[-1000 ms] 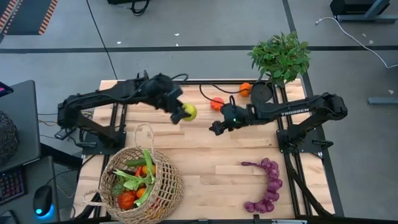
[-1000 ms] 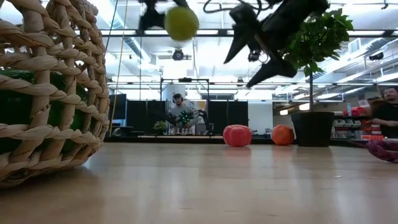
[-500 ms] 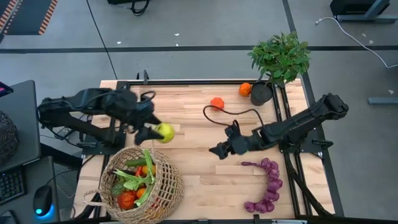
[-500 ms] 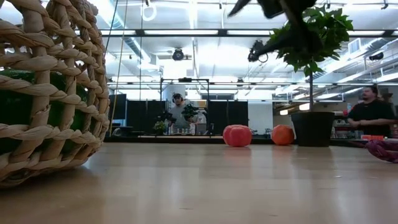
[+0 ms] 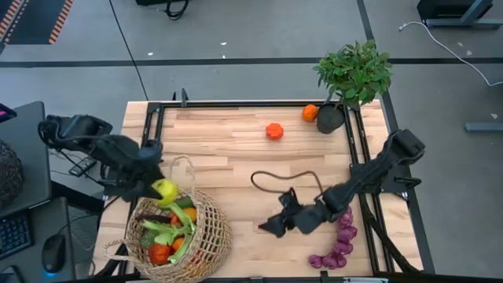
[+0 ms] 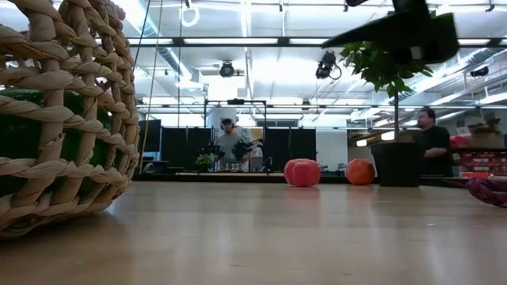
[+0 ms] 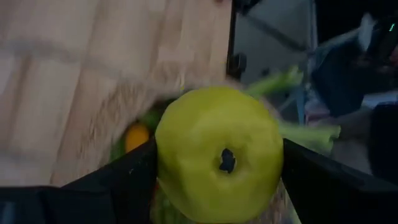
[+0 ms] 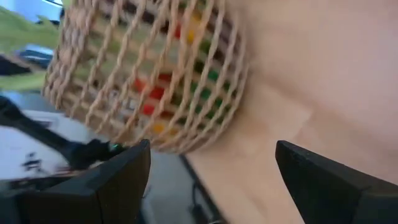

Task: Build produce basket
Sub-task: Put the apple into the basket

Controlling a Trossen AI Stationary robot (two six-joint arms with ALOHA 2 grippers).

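Desk point(image 5: 236, 157): wooden, carrying all items. Basket point(image 5: 206, 236): near left corner, holding mixed produce point(image 5: 169, 236). Left gripper point(image 5: 157, 191): above the basket rim, fingers clamped on a green apple point(image 5: 164, 189). Right gripper point(image 5: 271, 226): low over mid-desk, fingers spread wide, holding nothing. Purple grapes point(image 5: 339, 236): right side.

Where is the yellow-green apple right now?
In the high view, the apple is at the table's left front, held in the left gripper just above the far rim of the basket.
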